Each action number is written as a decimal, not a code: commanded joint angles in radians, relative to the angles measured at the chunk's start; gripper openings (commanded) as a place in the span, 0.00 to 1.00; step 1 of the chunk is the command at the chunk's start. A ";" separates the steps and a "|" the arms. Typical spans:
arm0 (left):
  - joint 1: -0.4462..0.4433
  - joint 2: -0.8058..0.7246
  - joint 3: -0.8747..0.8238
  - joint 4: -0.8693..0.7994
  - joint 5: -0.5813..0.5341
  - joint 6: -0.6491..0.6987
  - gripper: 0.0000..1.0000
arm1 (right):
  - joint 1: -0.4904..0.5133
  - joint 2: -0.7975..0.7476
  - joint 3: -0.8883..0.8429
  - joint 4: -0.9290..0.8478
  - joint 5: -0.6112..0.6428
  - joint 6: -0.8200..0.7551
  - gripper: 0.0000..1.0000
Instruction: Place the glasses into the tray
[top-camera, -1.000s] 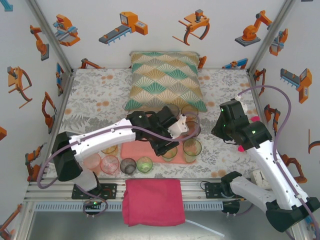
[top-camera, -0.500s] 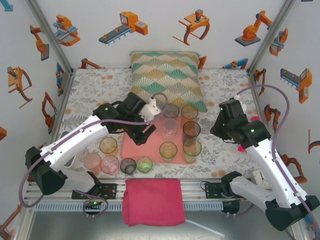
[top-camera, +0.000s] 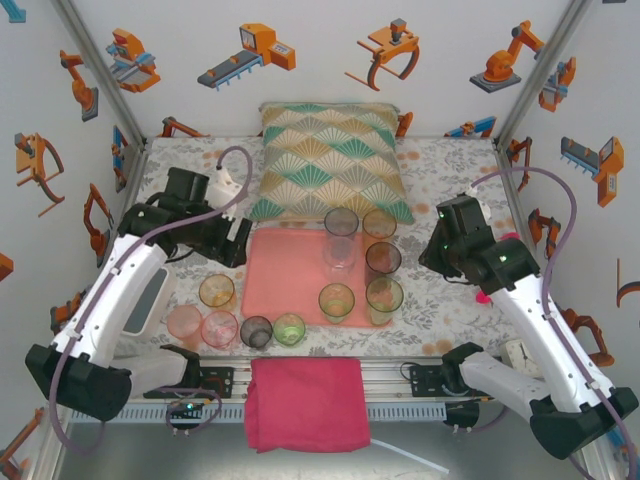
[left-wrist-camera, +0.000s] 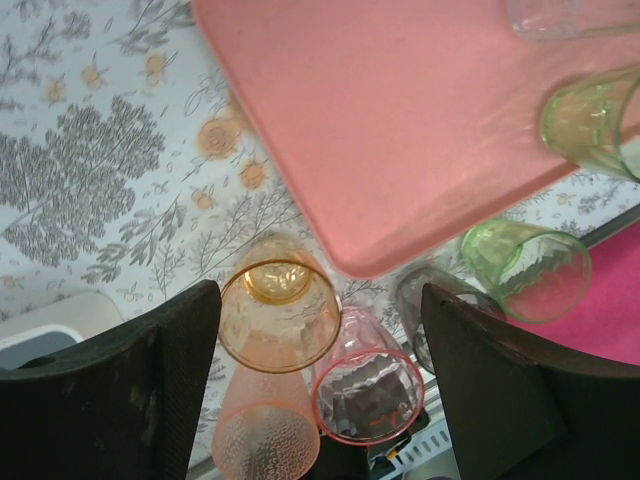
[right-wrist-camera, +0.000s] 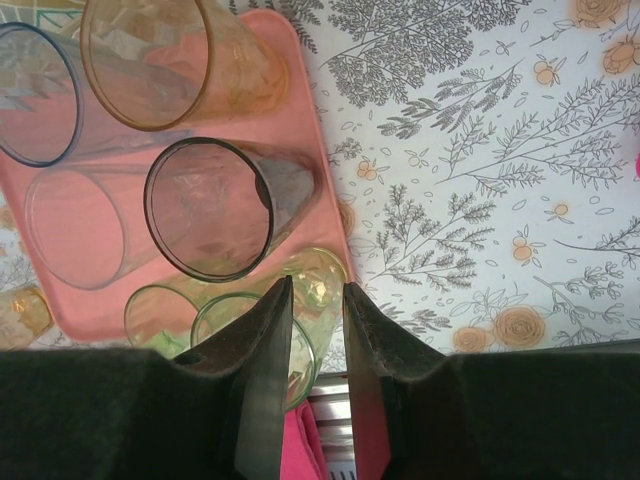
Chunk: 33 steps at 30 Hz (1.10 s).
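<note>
I am counting six glasses (top-camera: 337, 300) grouped along the tray's (top-camera: 285, 265) right edge, leaving its left half free. Five loose glasses (top-camera: 218, 292) are waiting on the surface off its near-left corner. Since the earlier frame, the left tool (left-wrist-camera: 320, 300) has been swinging back to the left, fingers now wide apart and empty. The right tool (right-wrist-camera: 317, 285) is idling, narrowly apart and empty.
</note>
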 joint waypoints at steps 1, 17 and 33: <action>0.082 -0.008 -0.016 -0.020 0.085 0.063 0.76 | -0.007 -0.006 0.018 0.030 0.000 -0.017 0.30; 0.141 0.014 -0.098 -0.110 0.164 0.388 0.78 | -0.014 0.014 0.000 0.064 -0.012 -0.037 0.30; 0.215 0.068 -0.165 -0.023 0.130 0.472 0.74 | -0.022 0.005 -0.034 0.086 -0.028 -0.034 0.30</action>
